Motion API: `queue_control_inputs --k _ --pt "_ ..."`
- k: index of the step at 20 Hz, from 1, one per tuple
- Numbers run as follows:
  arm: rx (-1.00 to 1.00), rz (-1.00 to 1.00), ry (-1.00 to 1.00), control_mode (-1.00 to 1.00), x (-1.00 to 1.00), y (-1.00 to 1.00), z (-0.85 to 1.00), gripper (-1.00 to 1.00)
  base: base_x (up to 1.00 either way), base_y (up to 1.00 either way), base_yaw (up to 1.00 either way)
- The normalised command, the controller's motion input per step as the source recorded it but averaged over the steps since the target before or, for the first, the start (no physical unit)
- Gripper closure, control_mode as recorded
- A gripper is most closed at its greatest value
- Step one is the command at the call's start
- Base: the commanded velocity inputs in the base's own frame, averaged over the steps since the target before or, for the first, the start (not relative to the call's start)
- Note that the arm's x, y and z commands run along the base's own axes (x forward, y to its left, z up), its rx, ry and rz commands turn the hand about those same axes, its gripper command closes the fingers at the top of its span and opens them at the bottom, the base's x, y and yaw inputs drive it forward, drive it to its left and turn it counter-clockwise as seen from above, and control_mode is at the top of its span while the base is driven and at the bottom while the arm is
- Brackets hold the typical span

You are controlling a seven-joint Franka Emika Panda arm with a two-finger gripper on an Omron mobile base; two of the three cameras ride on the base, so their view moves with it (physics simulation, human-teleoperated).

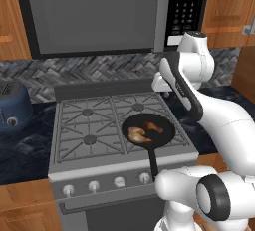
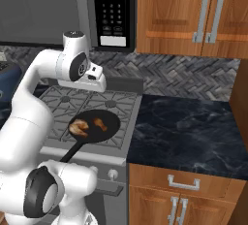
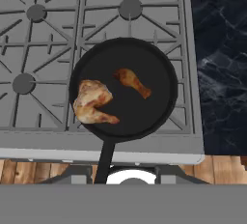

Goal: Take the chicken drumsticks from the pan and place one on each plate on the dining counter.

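Arm is folded up over the stove (image 1: 114,125): upper link raised in front of the microwave (image 1: 94,13), elbow high, wrist brought back and pointed down over the front right burner. Hand is seen as a white block at the end of the wrist in both base views; gripper (image 2: 94,84) is held well above the cooktop, touching nothing. Fingertips are not resolved in either base view, but in the hand view both fingers are seen at the bottom, spread wide apart. Nothing is seen held.

The pan (image 3: 124,88) is seated on the front right burner, handle (image 3: 103,162) pointed toward the front edge of the stove, past the knob row (image 1: 107,184). Both chicken drumsticks are inside it:
- larger drumstick (image 3: 92,101), pale golden, lumpy, at the pan's left side by the rim in the hand view
- smaller drumstick (image 3: 132,82), orange-brown, near the pan's centre, thin end angled toward the right

The two pieces are close but apart.

Dark marbled counter (image 2: 189,132) is seen just right of the stove, with wooden cabinets (image 2: 189,15) above. A blue appliance (image 1: 12,106) is set on the counter left of the stove.
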Motion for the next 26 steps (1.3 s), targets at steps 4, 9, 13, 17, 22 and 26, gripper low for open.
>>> queue_control_inputs --k 4,9,13,17,22,26 --pt "0.0 0.11 0.0 -1.0 0.0 0.01 -0.13 -1.0 0.0 0.0 0.0" --pt "0.0 0.27 0.0 -1.0 0.0 -0.06 -0.24 -1.0 0.0 0.0 0.0" --pt "-0.01 0.3 0.0 -1.0 0.0 -0.06 -0.42 -1.0 0.0 0.0 0.0" --pt "-0.07 0.28 0.03 -1.0 0.01 -0.13 -0.66 -1.0 0.0 0.0 0.0" --pt "-0.07 0.25 0.0 -1.0 0.1 -0.19 -0.64 -1.0 0.0 0.0 0.0" --pt "-0.09 0.19 0.02 -1.0 0.37 -0.04 -0.54 -1.0 0.0 0.0 0.0"
